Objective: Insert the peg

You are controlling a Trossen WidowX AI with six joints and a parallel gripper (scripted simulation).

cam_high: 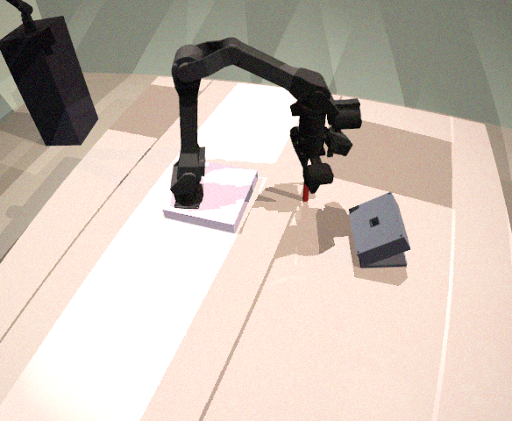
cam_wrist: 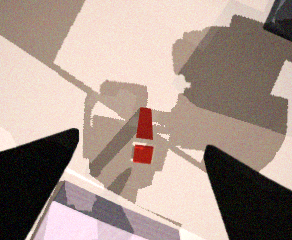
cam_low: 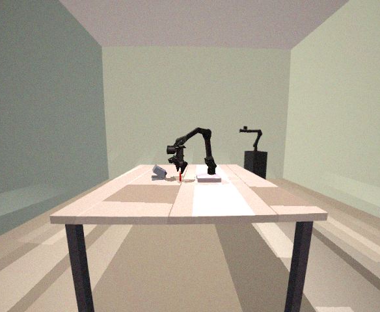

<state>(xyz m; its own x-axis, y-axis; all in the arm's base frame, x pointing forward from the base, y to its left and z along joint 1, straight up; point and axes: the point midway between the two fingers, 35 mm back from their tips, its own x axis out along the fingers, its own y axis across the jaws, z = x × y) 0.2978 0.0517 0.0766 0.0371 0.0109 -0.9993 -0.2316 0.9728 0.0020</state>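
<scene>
A small red square peg (cam_high: 306, 194) (cam_low: 180, 177) (cam_wrist: 143, 150) stands upright on the table. My gripper (cam_high: 313, 179) (cam_low: 181, 166) (cam_wrist: 143, 142) is open and empty, directly above the peg, pointing down. In the wrist view the peg's square top shows midway between my two dark fingers, touching neither. The grey sloped panel (cam_high: 380, 228) (cam_low: 159, 171) sits to the right of the peg, with one small square hole (cam_high: 373, 221) in its face. A corner of the panel (cam_wrist: 290, 20) shows at the top right of the wrist view.
The arm's base stands on a pale square plate (cam_high: 229, 208) (cam_low: 208, 177) (cam_wrist: 96, 220) left of the peg. A dark tall box (cam_high: 47, 82) (cam_low: 255, 162) with a second small arm stands off the table at the back.
</scene>
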